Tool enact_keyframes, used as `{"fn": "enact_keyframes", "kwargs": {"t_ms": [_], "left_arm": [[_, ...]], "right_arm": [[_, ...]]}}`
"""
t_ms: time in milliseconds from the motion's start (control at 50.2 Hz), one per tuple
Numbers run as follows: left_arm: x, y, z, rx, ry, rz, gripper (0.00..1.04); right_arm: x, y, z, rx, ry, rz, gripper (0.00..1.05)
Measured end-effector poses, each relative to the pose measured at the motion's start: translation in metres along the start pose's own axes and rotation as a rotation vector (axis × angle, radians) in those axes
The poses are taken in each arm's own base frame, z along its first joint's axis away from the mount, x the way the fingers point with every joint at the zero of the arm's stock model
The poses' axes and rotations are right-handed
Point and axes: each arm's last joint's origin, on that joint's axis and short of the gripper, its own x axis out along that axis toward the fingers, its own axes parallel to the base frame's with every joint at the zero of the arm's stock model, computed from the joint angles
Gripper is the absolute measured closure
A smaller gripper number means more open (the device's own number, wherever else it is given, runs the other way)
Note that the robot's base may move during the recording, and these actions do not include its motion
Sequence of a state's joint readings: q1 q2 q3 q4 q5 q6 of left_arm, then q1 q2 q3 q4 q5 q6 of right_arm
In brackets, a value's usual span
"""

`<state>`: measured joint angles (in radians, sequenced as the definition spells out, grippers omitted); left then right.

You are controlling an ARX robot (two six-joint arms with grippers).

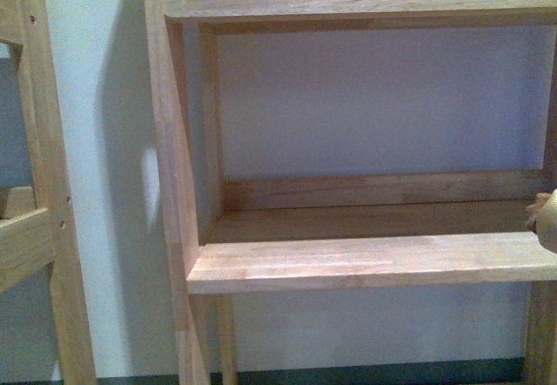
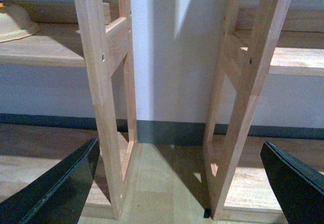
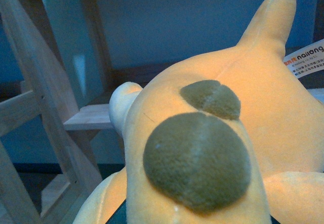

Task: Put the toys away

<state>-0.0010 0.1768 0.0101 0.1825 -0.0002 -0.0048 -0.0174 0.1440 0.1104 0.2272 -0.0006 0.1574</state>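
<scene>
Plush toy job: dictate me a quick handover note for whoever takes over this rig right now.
Grippers: left gripper has fingers open, empty, aimed low at the shelf legs. The right gripper is hidden by the plush toy filling its wrist view; probably holding it, unconfirmed.
Toy: its edge shows at the front view's right, level with the shelf board, not clearly on it.
Done: toy apparently carried to the shelf.
Left: set it on the board, release.
</scene>
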Motion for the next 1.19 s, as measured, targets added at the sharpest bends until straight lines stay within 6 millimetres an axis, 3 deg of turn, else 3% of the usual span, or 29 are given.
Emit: {"fn": "enact_keyframes", "kwargs": {"t_ms": [478,637,856,975,1194], "left_arm": [[0.000,0.000,0.000,0.000,0.000,0.000,0.06],[0.000,0.000,0.000,0.000,0.000,0.000,0.06],[0.000,0.000,0.000,0.000,0.000,0.000,0.06],[0.000,0.000,0.000,0.000,0.000,0.000,0.06],[0.000,0.000,0.000,0.000,0.000,0.000,0.06]], "right_arm": [[0.000,0.000,0.000,-0.030,0.033,0.030,0.87],[0.005,0.000,0.014,-0.145,0.118,0.134,0.87],[0.018,0.014,0.096,-0.245,-0.101,0.159,0.87],[0.026,0.019,0.127,-0.265,-0.165,0.172,0.87],[0.044,0.030,0.211,-0.304,-0.369,0.191,0.87]]}}
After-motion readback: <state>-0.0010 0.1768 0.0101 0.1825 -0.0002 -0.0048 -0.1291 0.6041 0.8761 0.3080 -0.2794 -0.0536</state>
